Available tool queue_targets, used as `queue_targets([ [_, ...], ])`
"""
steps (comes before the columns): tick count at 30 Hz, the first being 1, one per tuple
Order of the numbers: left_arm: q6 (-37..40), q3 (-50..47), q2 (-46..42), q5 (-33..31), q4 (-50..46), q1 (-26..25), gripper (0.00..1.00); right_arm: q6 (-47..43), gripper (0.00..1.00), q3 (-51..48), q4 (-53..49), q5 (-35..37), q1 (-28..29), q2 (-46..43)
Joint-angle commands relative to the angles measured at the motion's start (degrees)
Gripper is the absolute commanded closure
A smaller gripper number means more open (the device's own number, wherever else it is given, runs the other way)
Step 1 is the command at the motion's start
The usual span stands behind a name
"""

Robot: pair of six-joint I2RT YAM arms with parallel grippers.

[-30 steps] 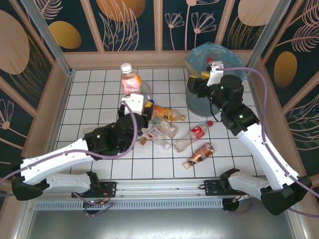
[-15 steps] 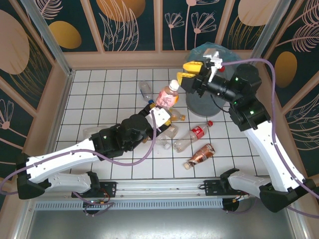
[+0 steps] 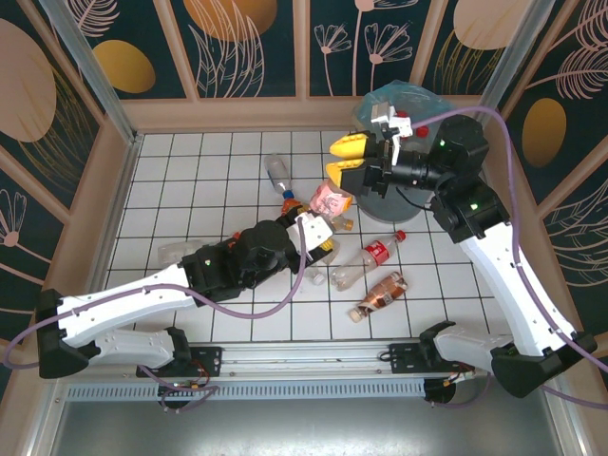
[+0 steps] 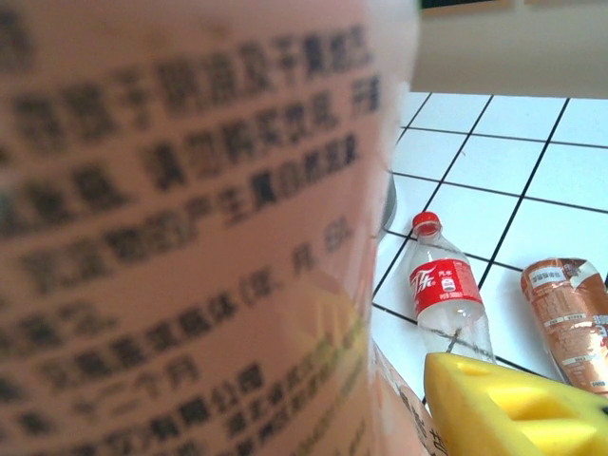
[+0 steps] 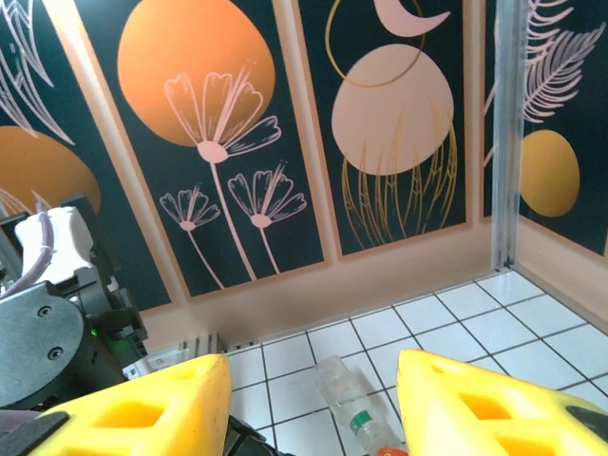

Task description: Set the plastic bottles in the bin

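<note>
My left claw [image 3: 321, 213] is clamped on a pink bottle [image 3: 332, 198], held above the counter [image 3: 190, 171] just left of the bin [image 3: 376, 205]. My right claw [image 3: 347, 160] hangs just beside the bottle with its fingers partly open. I judge that a mistimed release or a knock between the claws could drop the bottle among the loose bottles [image 3: 370, 256] and not into the bin.
</note>
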Motion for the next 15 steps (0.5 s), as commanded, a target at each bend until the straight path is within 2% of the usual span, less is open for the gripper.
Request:
queue_targets([
  [1, -2.3, -1.1, -2.5, 1.0, 4.4, 0.2, 0.66, -1.7, 0.51, 0.0, -2.7, 3.0, 0.0, -1.5],
  [6, -2.5, -1.8, -3.8, 2.1, 4.7, 0.3, 0.66, -1.7, 0.53, -0.6, -2.6, 2.9, 0.1, -1.2],
  [10, -2.5, -1.8, -3.9, 1.8, 4.0, 0.2, 0.66, -1.1, 0.61, -0.5, -1.1, -1.0, 0.1, -0.8],
  [15, -3.2, -1.7, -4.1, 1.3, 4.3, 0.2, 0.66, 0.2, 0.53, 0.1, -0.9, -6.1, 0.1, 0.4],
])
